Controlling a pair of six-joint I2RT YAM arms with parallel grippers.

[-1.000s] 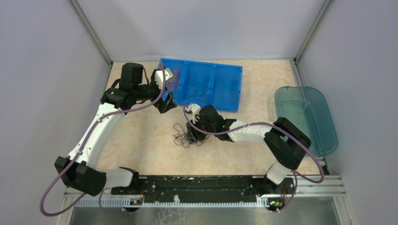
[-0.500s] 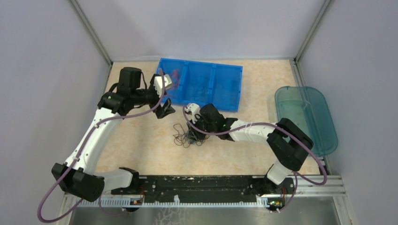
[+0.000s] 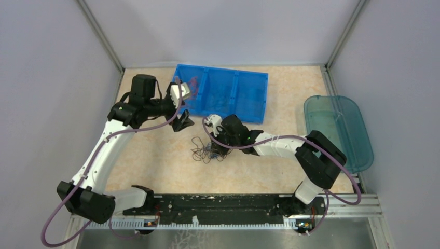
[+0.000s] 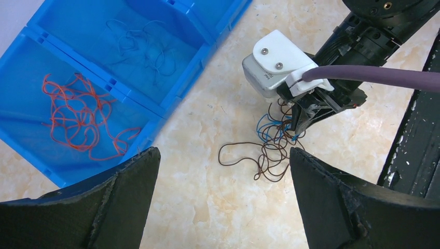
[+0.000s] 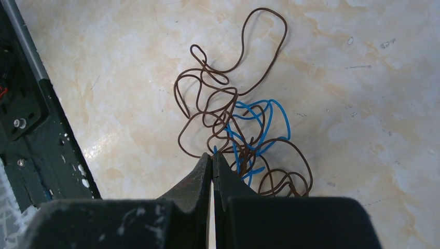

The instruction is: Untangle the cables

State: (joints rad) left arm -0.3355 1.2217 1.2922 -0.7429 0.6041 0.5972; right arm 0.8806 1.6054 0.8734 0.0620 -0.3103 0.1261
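Cables [image 3: 207, 151]: brown + blue clump, mid surface [image 3: 150, 166], at 6 o'clock from the blue bin [image 3: 252, 98]. Red wire [image 4: 83, 116] lies in the bin's end compartment, thin blue wire [image 4: 140, 49] in the next one. Right pincer [image 5: 212, 158] is pressed together at the clump's edge; can't tell if a strand is caught. Left pincer [image 4: 223, 171] is spread, empty, hovering at 10 o'clock from the clump. Handling guess: featherweight, springy, slips out of a flat pinch, whole clump drags along. Best to grab the loose brown loop at the rim and pin the rest. Surface is smooth marbled beige. Grey walls all round, teal tray [image 3: 337, 129] at 3 o'clock.
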